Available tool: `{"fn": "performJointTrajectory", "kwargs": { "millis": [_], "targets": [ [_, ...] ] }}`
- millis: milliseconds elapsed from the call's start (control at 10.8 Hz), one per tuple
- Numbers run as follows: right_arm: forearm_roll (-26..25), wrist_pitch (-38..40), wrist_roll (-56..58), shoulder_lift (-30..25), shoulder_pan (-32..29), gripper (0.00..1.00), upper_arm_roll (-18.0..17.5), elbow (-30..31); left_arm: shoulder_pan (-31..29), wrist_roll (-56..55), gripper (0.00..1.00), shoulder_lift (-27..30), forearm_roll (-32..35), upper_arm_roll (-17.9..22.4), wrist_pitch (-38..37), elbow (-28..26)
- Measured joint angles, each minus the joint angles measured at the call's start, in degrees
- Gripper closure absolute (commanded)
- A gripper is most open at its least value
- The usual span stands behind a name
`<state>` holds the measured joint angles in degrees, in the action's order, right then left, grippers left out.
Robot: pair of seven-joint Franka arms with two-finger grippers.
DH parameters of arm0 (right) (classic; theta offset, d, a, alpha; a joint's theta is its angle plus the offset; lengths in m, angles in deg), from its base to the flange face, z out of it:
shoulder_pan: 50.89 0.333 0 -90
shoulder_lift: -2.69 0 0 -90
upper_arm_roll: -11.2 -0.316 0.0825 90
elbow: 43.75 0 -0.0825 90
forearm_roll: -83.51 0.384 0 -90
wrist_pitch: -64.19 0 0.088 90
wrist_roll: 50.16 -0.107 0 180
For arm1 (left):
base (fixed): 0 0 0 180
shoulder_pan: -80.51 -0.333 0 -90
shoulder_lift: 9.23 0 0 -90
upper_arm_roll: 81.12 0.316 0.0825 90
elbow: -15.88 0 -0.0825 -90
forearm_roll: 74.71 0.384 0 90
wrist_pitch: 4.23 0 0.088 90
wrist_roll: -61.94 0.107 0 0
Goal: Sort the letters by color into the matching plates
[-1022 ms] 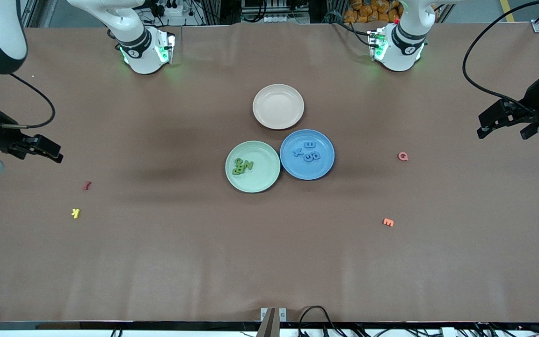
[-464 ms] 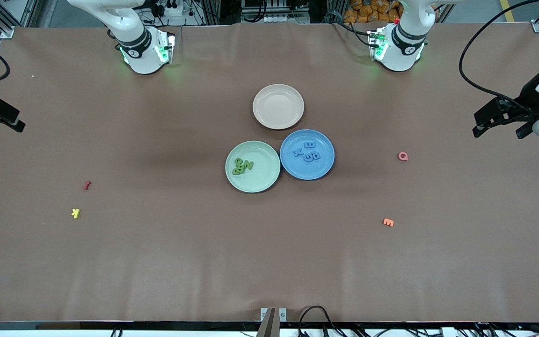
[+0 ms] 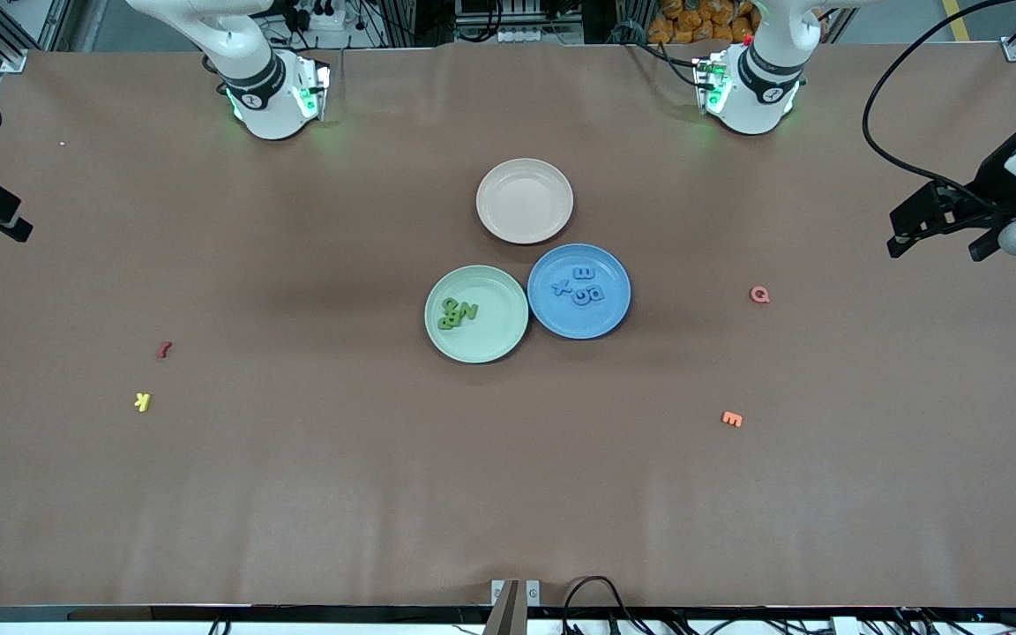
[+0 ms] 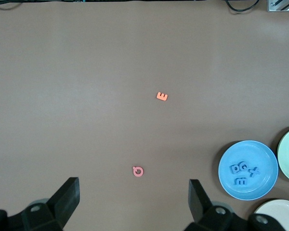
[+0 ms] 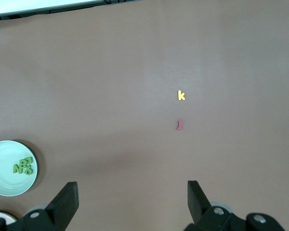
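Nearest the front edge of the table [image 3: 508, 511]: orange letter [image 3: 732, 419] toward the left arm's end, yellow letter [image 3: 143, 402] toward the right arm's end, red letter [image 3: 164, 350] just farther in from the yellow one. None of these belong to the sort. Next row, mid-table: green plate [image 3: 501, 339] with the green letters [image 3: 458, 312] piled inside, overlapping each other; I can't separate every piece, but no loose green piece shows on the table. Blue plate [image 3: 609, 304] touches the green plate on the side toward the left arm's end and holds the blue letters [image 3: 580, 286] in a loose cluster; no stray blue piece outside either. Pink letter [image 3: 759, 295] lies on the bare table well apart from the blue plate, toward the left arm's end. Farther in, the beige plate [image 3: 552, 216] has nothing in it and sits just beside the blue plate toward the bases. Left gripper [image 3: 942, 222] hangs over the table edge at the left arm's end, jaws spread, nothing between them; its wrist view confirms the wide gap. Right gripper [image 5: 130, 201] is over the opposite end edge, mostly cut off in the front view; its wrist view shows the jaws spread and nothing in them. Both plates lie well apart from both grippers, toward the table centre, green plate closer to the right arm, blue to the left. Looks to me like the sort is done and both arms are parked; no next pick is needed.
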<state>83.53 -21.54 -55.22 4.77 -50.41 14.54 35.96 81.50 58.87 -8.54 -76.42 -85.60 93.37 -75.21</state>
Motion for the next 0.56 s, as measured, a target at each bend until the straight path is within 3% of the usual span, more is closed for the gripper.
{"fn": "performJointTrajectory", "kwargs": {
  "millis": [557],
  "targets": [
    [0.0,0.3,0.0,0.0,-0.1,0.00,0.0,-0.1,0.0,0.0,0.00,0.0,0.0,0.0,0.0,0.0]
  ]
}}
